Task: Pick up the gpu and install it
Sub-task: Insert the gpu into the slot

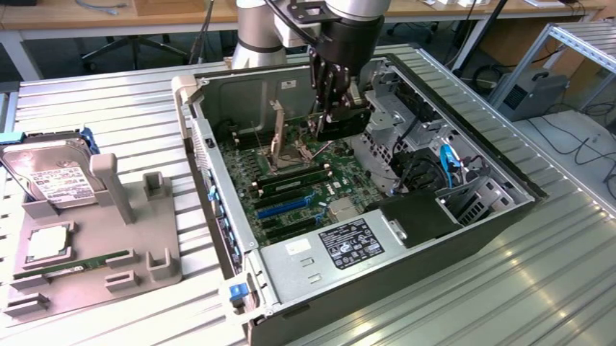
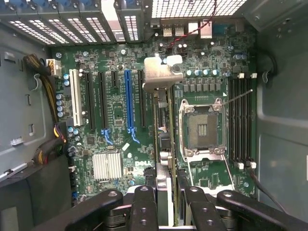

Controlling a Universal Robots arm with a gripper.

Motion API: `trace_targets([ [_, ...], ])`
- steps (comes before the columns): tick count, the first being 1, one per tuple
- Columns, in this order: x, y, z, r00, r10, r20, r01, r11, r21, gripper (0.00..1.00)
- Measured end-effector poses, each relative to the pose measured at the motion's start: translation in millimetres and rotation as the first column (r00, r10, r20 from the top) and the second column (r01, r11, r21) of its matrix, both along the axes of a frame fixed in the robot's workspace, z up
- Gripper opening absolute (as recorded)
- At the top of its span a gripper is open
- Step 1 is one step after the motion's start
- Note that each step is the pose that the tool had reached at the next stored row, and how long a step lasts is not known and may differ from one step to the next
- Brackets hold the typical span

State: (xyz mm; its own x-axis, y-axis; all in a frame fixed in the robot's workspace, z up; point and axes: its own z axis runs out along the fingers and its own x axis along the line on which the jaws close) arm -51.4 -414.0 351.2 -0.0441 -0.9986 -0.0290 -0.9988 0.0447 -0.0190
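**Item – gpu** (image 1: 345,124). Thin black card held up inside the open case (image 1: 385,295), above the motherboard (image 1: 308,169). In the exterior view it hangs just below the fingers, near the raised socket lever (image 1: 279,133) and well apart from the power supply (image 1: 327,252).

**Orientation.** The card stands on edge. In the wrist view the gpu (image 2: 162,120) is seen edge-on as a narrow strip. Its long axis runs parallel to the expansion slots, with the silvery bracket (image 2: 161,72) at the end toward the case's rear slot covers (image 2: 72,26). The other end lies under the fingers.

**Position over board.** It sits between the black slot beside the blue slot (image 2: 129,103) and the CPU socket (image 2: 202,127). It is lined up with neither. Whether its lower edge touches the board cannot be told.

**Gripper** (image 1: 327,94) – comes down from above and is clamped on the card's upper edge. In the wrist view the gripper (image 2: 169,195) has one black finger (image 2: 144,207) on each flat face.

**Also present.**
- Heatsink (image 2: 107,166), beside the slots.
- Grey fixture (image 1: 144,252) on the table (image 1: 481,303) at the exterior view's left, outside the case. It carries a hard drive (image 1: 53,180) and a green memory stick (image 1: 82,263).
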Motion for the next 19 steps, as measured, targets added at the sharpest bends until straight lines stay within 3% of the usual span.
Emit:
trace_targets([
  [6, 0.0, 0.0, -0.1, 1.0, 0.009, 0.0, -0.009, 1.0, -0.0003, 0.28],
  [11, 0.0, 0.0, -0.6, 0.9988, -0.049, 0.0, 0.049, 0.9988, -0.0003, 0.28],
  [14, 0.0, 0.0, -0.7, 0.9988, -0.05, -0.0019, 0.05, 0.9988, -0.0003, 0.28],
  [15, 0.0, 0.1, -0.9, 0.9987, -0.05, -0.0134, 0.05, 0.9988, -0.0007, 0.28],
  [16, 0.0, 0.0, -1.1, 0.9983, -0.05, -0.0305, 0.05, 0.9988, -0.0017, 0.28],
  [17, 0.0, 0.0, -1.3, 0.9979, -0.05, -0.0413, 0.05, 0.9988, -0.0022, 0.28],
  [18, 0.0, 0.0, -1.5, 0.9974, -0.05, -0.0511, 0.05, 0.9988, -0.0027, 0.28],
  [19, 0.0, 0.0, -1.5, 0.9974, -0.05, -0.0523, 0.05, 0.9988, -0.0029, 0.28],
])
